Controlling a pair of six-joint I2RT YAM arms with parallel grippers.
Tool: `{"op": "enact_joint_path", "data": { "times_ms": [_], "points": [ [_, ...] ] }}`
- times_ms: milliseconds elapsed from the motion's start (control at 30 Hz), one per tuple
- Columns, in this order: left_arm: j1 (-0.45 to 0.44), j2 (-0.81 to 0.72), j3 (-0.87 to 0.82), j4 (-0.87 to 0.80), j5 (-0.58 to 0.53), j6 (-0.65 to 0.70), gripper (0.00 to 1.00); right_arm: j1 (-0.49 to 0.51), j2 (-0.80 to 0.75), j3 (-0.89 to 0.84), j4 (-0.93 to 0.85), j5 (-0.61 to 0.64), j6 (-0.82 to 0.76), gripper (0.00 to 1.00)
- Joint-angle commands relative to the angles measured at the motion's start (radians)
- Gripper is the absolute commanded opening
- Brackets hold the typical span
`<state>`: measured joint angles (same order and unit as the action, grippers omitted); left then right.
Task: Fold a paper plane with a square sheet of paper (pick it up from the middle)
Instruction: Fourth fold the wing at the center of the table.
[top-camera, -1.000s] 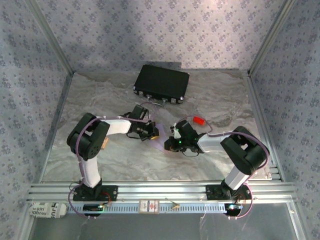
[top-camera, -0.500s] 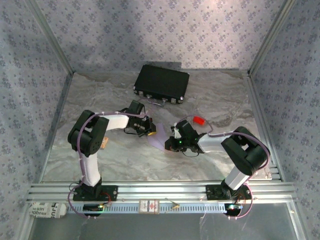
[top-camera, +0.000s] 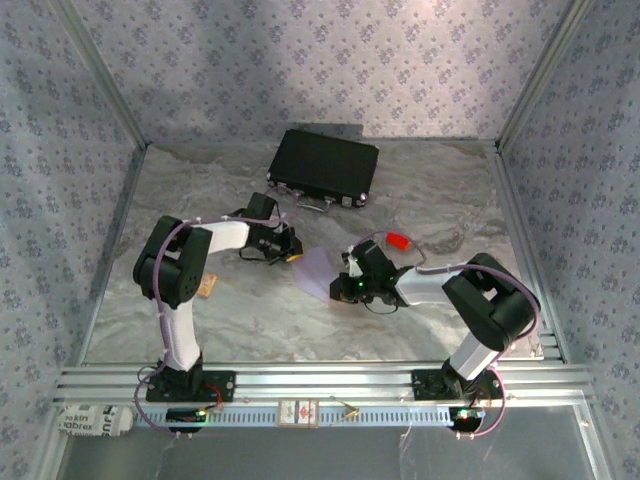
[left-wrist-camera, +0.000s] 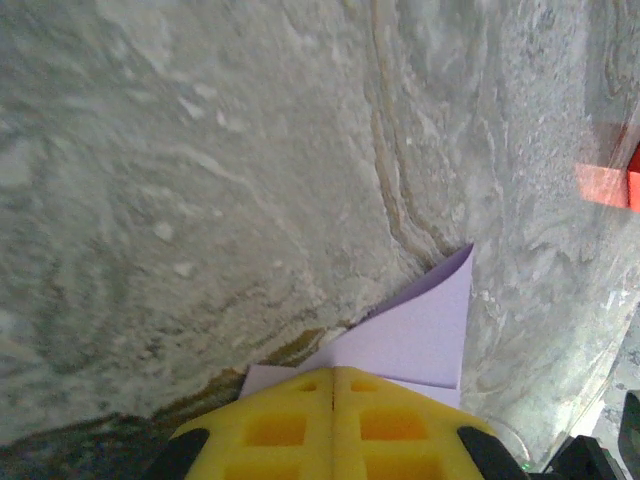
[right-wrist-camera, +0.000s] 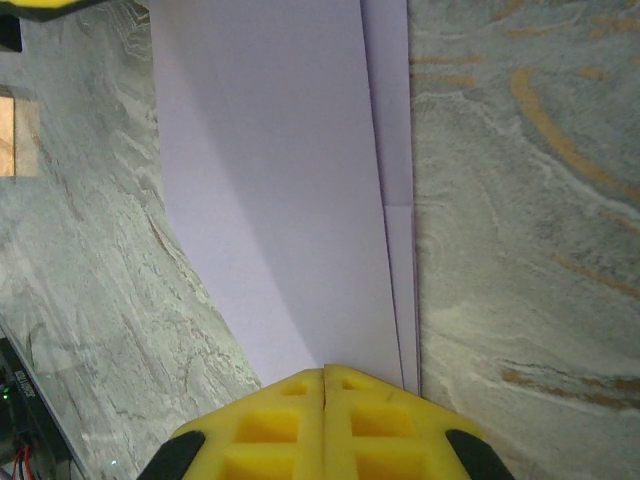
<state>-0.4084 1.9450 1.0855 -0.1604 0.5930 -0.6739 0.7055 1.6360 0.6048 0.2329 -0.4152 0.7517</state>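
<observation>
You've got a grey marbled surface (top-camera: 440, 190) here. A black case (top-camera: 323, 167) sits flat at 12 o'clock near the back edge. There's a small red block (top-camera: 398, 241) at 3 o'clock and a little tan block (top-camera: 208, 287) at 8 o'clock. The lilac paper (top-camera: 322, 272) lies about dead centre, folded over in layers.

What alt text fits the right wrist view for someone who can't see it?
A folded sheet of pale lilac paper lies on a grey marbled table, running from the top edge down to the right pincer, whose yellow fingers are shut at bottom centre. Layered fold edges show along the paper's right side.
</observation>
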Motion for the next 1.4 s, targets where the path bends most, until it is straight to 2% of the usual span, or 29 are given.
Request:
{"op": "enact_joint_path", "data": {
  "times_ms": [0, 433, 667, 867, 1100, 1367],
  "points": [
    [0.043, 0.037, 0.031, -0.026, -0.132, 0.067, 0.07, 0.007, 0.016, -0.057, -0.193, 0.012, -0.014, 0.00],
    [0.056, 0.000, 0.067, -0.074, -0.157, 0.131, 0.07, 0.001, 0.012, -0.049, -0.198, 0.006, -0.021, 0.00],
    [0.045, -0.120, 0.045, -0.053, -0.145, 0.076, 0.10, 0.000, 0.012, -0.045, -0.198, 0.004, -0.022, 0.00],
    [-0.027, -0.178, -0.027, 0.021, -0.092, -0.005, 0.11, -0.005, 0.012, -0.046, -0.193, 0.000, -0.021, 0.00],
    [-0.135, -0.112, -0.070, 0.110, -0.027, -0.060, 0.10, -0.009, 0.011, -0.050, -0.187, -0.010, -0.016, 0.00],
    [-0.142, -0.027, -0.097, 0.083, -0.048, -0.026, 0.08, -0.018, -0.045, -0.048, -0.162, -0.036, -0.009, 0.01]
  ]
}}
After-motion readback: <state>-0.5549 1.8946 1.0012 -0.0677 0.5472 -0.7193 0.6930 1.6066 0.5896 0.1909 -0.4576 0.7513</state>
